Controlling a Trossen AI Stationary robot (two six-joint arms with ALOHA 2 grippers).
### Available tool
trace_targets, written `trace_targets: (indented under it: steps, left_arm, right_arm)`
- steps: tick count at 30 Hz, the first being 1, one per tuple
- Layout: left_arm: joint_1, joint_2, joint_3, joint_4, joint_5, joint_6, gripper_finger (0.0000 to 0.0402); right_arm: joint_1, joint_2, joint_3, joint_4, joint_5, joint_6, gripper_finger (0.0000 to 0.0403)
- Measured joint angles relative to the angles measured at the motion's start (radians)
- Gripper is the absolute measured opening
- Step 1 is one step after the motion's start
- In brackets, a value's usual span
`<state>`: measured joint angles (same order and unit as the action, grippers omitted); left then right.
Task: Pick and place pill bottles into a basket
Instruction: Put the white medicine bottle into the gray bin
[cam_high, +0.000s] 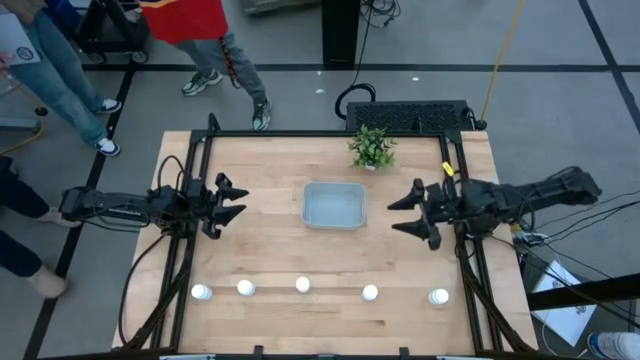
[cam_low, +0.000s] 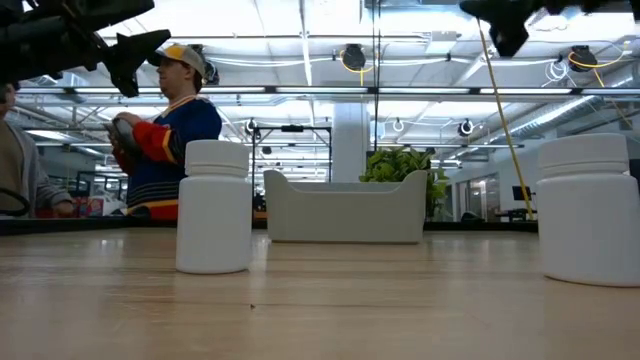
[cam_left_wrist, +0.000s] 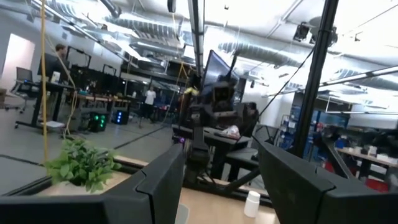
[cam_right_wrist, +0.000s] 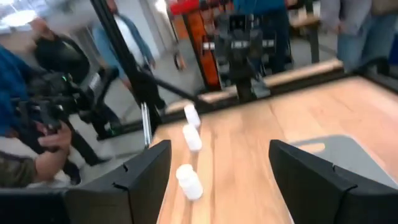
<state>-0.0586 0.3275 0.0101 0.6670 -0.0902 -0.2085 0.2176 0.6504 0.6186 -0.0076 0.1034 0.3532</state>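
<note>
Five white pill bottles stand upright in a row near the table's near edge, the outermost being the left bottle (cam_high: 201, 293) and the right bottle (cam_high: 438, 296). Two bottles (cam_low: 214, 207) show close in the low view. The pale grey-blue basket (cam_high: 335, 205) rests on the table's middle and holds nothing. My left gripper (cam_high: 232, 200) hovers open to the left of the basket, pointing at it. My right gripper (cam_high: 405, 215) hovers open to its right, also pointing at it. Both are held well above the table. The right wrist view shows three bottles (cam_right_wrist: 188, 182) and the basket (cam_right_wrist: 329, 152).
A small green potted plant (cam_high: 371, 147) stands at the table's far edge behind the basket. People stand beyond the far left corner (cam_high: 200, 30). Bare wood lies between the basket and the bottle row (cam_high: 330, 255).
</note>
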Motion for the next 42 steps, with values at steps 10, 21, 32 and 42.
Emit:
trace_targets:
  steps: [10, 21, 32, 42]
  left_arm:
    - [0.0, 0.0, 0.0, -0.016, 0.001, -0.003, 0.0214]
    - [0.0, 0.0, 0.0, -0.021, 0.002, -0.004, 0.0214]
    - [0.0, 0.0, 0.0, -0.021, -0.006, 0.021, 0.0214]
    - [0.0, 0.0, 0.0, -0.006, -0.008, 0.055, 0.0214]
  right_arm:
    - [0.186, 0.232, 0.374, -0.57, 0.188, 0.325, 0.0263]
    - [0.404, 0.569, 0.657, -1.02, 0.214, 0.766, 0.0263]
    - [0.577, 0.746, 0.716, -1.26, -0.002, 1.277, 0.0263]
    - [0.727, 0.787, 0.706, -1.335, -0.021, 1.593, 0.0263]
